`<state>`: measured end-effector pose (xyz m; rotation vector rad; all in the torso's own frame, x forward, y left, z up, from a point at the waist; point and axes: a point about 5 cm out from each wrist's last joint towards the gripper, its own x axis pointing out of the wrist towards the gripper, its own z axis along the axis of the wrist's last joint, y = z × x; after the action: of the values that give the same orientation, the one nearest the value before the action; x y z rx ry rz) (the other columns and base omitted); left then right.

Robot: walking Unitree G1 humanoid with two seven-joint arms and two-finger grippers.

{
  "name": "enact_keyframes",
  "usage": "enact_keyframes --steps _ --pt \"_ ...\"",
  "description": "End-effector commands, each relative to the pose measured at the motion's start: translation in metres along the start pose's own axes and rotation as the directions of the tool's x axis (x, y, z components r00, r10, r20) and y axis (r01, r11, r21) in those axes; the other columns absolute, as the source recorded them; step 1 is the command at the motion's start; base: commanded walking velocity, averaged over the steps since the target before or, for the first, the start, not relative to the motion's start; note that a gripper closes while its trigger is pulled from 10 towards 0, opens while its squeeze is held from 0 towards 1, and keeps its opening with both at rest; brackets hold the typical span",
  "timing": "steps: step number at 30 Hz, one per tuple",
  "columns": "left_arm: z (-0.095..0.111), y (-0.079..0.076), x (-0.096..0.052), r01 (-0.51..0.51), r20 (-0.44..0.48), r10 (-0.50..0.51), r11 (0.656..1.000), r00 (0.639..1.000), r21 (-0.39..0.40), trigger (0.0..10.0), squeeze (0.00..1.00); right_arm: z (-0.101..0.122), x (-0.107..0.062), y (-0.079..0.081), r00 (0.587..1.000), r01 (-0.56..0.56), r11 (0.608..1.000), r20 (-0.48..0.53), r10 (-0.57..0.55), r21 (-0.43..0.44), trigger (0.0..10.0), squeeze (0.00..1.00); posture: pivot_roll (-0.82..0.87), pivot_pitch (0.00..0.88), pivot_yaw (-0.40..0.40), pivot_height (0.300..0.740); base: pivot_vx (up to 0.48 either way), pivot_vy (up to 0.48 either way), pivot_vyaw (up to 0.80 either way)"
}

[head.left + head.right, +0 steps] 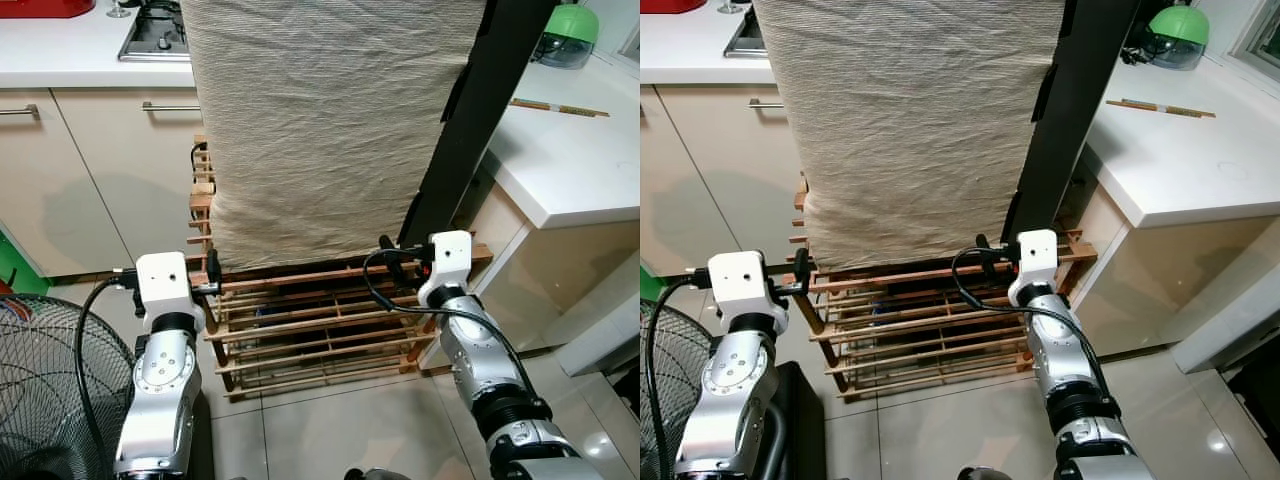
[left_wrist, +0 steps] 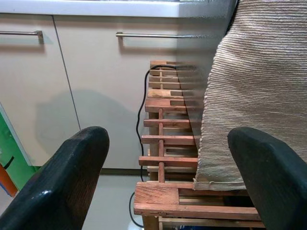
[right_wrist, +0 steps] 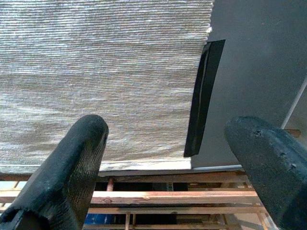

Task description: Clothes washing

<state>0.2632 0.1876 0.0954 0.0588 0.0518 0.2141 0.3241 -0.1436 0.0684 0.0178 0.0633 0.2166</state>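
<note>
A large beige ribbed cloth (image 1: 320, 130) hangs down over a slatted wooden rack (image 1: 310, 320) that stands against the kitchen cabinets. Its lower hem ends just above the rack's top rails. My left gripper (image 1: 212, 276) is open at the rack's left corner, next to the cloth's lower left edge (image 2: 259, 96). My right gripper (image 1: 391, 252) is open at the cloth's lower right corner, facing the cloth (image 3: 96, 72) and a black panel (image 3: 259, 62). Nothing lies between the fingers of either one.
The tall black panel (image 1: 470, 130) is the front of a large appliance behind the cloth, showing on the right. A white counter (image 1: 570, 150) with a green appliance (image 1: 570, 35) and chopsticks (image 1: 558, 107) juts out at right. A fan grille (image 1: 40, 380) stands at lower left. Beige cabinets (image 1: 100, 170) are behind.
</note>
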Motion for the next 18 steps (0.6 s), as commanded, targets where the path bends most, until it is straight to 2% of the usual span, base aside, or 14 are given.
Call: enact_keyframes --steps 1,2,3,5,6,7,8,9,12,14,17,18 --pt "0.007 -0.027 0.019 0.292 -0.009 -0.302 0.929 0.953 -0.226 10.0 0.0 0.007 0.013 0.019 0.999 -0.042 0.987 -0.001 0.043 0.158 10.0 0.0 0.01 0.0 -0.027 0.74 0.0 0.0 0.0" --pt "0.007 -0.027 0.019 0.292 -0.009 -0.302 0.929 0.953 -0.226 10.0 0.0 0.007 0.013 0.019 0.999 -0.042 0.987 -0.001 0.043 0.158 10.0 0.0 0.01 0.0 -0.027 0.74 0.0 0.0 0.0" --pt "0.01 -0.027 0.021 0.287 0.03 -0.287 0.933 0.957 -0.216 10.0 0.0 0.011 0.012 0.018 0.999 -0.046 0.99 0.026 0.042 0.137 10.0 0.0 -0.04 0.0 -0.045 0.74 0.0 0.0 0.0" --pt "0.012 -0.028 0.02 0.294 0.073 -0.285 0.935 0.956 -0.2 10.0 0.0 0.014 0.007 0.016 0.993 -0.086 0.993 0.087 0.078 0.084 10.0 0.0 -0.04 0.0 -0.051 0.74 0.0 0.0 0.0" --pt "0.012 -0.027 0.018 0.304 0.081 -0.294 0.935 0.953 -0.185 10.0 0.0 0.012 0.004 0.017 0.99 -0.112 0.989 0.098 0.102 0.099 10.0 0.0 -0.04 0.0 -0.051 0.74 0.0 0.0 0.0" --pt "0.012 -0.027 0.018 0.304 0.081 -0.294 0.935 0.953 -0.185 10.0 0.0 0.012 0.004 0.017 0.99 -0.112 0.989 0.098 0.102 0.099 10.0 0.0 -0.04 0.0 -0.051 0.74 0.0 0.0 0.0" --pt "0.006 -0.026 0.014 0.32 0.06 -0.315 0.938 0.947 -0.135 10.0 0.0 0.005 -0.001 0.014 0.99 -0.127 0.982 0.081 0.117 0.14 10.0 0.0 -0.03 0.0 -0.048 0.74 0.0 0.0 0.0" --pt "0.0 -0.024 0.011 0.324 0.026 -0.323 0.939 0.946 -0.118 10.0 0.0 0.001 -0.003 0.012 0.991 -0.124 0.98 0.062 0.115 0.157 10.0 0.0 -0.03 0.0 -0.045 0.74 0.0 0.0 0.0" --pt "-0.004 -0.021 0.008 0.328 -0.003 -0.33 0.939 0.944 -0.104 10.0 0.0 -0.001 -0.005 0.011 0.992 -0.125 0.98 0.053 0.118 0.155 10.0 0.0 -0.03 0.0 -0.04 0.74 0.0 0.0 0.0" --pt "0.003 -0.019 0.007 0.334 -0.002 -0.335 0.939 0.942 -0.085 10.0 0.0 0.006 -0.008 0.009 0.989 -0.133 0.982 0.082 0.123 0.131 10.0 0.0 -0.02 0.0 -0.03 0.74 0.0 0.0 0.0" --pt "0.019 -0.011 0.002 0.35 0.066 -0.345 0.932 0.936 -0.093 10.0 0.0 0.016 -0.016 -0.005 0.988 -0.089 0.99 0.136 0.074 0.107 10.0 0.0 -0.02 0.0 -0.026 0.74 0.0 0.0 0.0" --pt "0.023 -0.005 -0.008 0.355 0.091 -0.347 0.93 0.934 -0.098 10.0 0.0 0.017 -0.026 -0.017 0.987 -0.057 0.995 0.156 0.043 0.087 10.0 0.0 -0.02 0.0 -0.026 0.74 0.0 0.0 0.0"
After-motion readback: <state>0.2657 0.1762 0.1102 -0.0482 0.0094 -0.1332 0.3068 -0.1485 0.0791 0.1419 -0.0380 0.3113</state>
